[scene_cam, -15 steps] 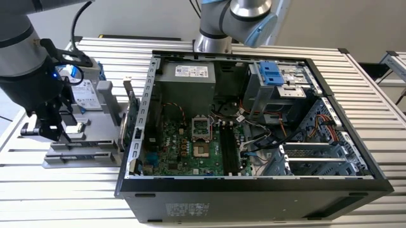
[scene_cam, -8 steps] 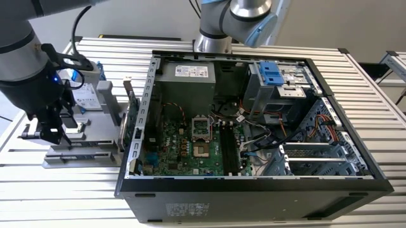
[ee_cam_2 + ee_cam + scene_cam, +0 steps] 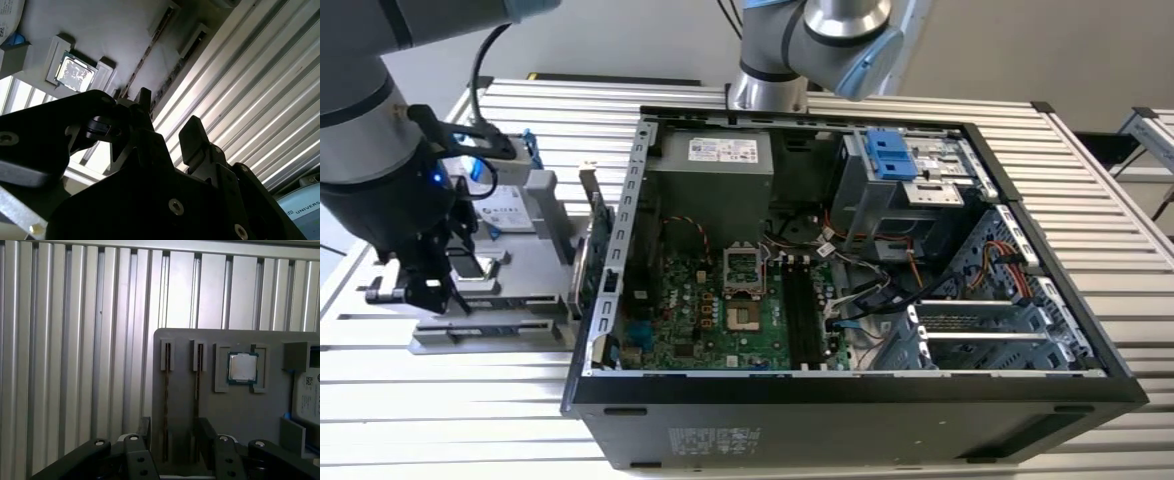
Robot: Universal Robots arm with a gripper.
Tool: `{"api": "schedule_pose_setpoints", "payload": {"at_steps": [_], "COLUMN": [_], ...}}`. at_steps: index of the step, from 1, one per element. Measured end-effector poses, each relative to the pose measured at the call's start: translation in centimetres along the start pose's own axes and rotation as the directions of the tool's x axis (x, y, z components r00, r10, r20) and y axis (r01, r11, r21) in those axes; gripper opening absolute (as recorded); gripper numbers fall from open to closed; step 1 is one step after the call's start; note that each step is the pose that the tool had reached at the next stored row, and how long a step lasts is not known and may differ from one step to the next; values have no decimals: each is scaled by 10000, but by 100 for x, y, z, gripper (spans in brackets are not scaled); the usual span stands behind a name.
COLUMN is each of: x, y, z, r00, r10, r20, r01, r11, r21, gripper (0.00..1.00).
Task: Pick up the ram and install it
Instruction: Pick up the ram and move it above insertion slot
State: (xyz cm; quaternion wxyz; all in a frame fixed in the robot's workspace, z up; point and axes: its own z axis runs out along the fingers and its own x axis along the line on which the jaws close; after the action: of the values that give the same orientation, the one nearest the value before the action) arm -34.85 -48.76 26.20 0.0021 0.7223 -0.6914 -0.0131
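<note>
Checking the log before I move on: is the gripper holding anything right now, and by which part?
Nothing is held. The gripper is open over the grey tray, where the ram stands on edge in its slot, untouched.

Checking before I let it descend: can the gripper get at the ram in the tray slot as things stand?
Probably yes. In the first wrist view the open gripper hangs over the grey tray, the ram stands on edge in its slot below the spread fingers, and nothing covers it.
</note>
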Motion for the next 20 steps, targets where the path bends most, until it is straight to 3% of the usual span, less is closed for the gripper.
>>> {"api": "schedule_pose_setpoints", "payload": {"at_steps": [20], "x": [29], "y": [-3], "z": [224], "r00": [10000], "r10": [-56], "r20": [-15], "r01": [56], "r11": [10000], "r21": [-5], "gripper": [100]}}
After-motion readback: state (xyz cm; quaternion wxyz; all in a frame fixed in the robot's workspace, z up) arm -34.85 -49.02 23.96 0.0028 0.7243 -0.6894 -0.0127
